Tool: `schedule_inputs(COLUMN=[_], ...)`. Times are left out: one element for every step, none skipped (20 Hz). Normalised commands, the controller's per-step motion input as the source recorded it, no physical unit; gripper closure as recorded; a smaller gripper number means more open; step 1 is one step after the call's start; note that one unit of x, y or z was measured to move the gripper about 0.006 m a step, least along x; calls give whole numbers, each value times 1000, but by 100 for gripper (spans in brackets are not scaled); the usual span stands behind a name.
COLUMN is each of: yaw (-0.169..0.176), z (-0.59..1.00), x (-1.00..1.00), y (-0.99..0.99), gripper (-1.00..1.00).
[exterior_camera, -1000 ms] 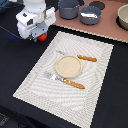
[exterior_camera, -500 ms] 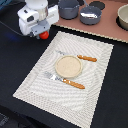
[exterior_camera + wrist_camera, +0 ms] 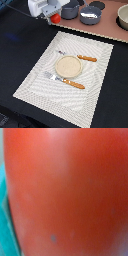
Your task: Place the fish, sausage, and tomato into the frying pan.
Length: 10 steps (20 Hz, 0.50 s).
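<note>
My gripper [image 3: 54, 16] is at the back on the exterior view's left, shut on the tomato [image 3: 56, 19], a small red-orange ball held above the dark table. The tomato [image 3: 65, 192] fills the whole wrist view, so the fingers do not show there. The frying pan [image 3: 90, 15], shallow and blue-grey, sits on the brown board to the exterior view's right of the gripper, beyond the taller grey pot [image 3: 70, 9]. The fish and the sausage are not in view.
A striped placemat [image 3: 70, 70] holds a tan plate [image 3: 68, 66], an orange-handled knife [image 3: 83, 57] and an orange-handled fork [image 3: 65, 81]. A black lid [image 3: 97, 5] and another pot [image 3: 123, 16] stand on the brown board.
The gripper has carried the tomato toward the exterior view's right and farther back, closer to the pot and the frying pan.
</note>
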Motion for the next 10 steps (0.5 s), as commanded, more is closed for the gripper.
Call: schedule_inputs(yaw=[0, 0, 0, 0, 0, 0, 0, 0, 0, 0], z=[1000, 1000, 1000, 1000, 1000, 1000, 1000, 1000, 914, 771], x=[1000, 1000, 1000, 1000, 1000, 1000, 1000, 1000, 1000, 1000], y=[323, 323, 323, 326, 326, 323, 323, 334, 337, 351], gripper=[100, 100, 100, 100, 100, 100, 100, 100, 100, 100])
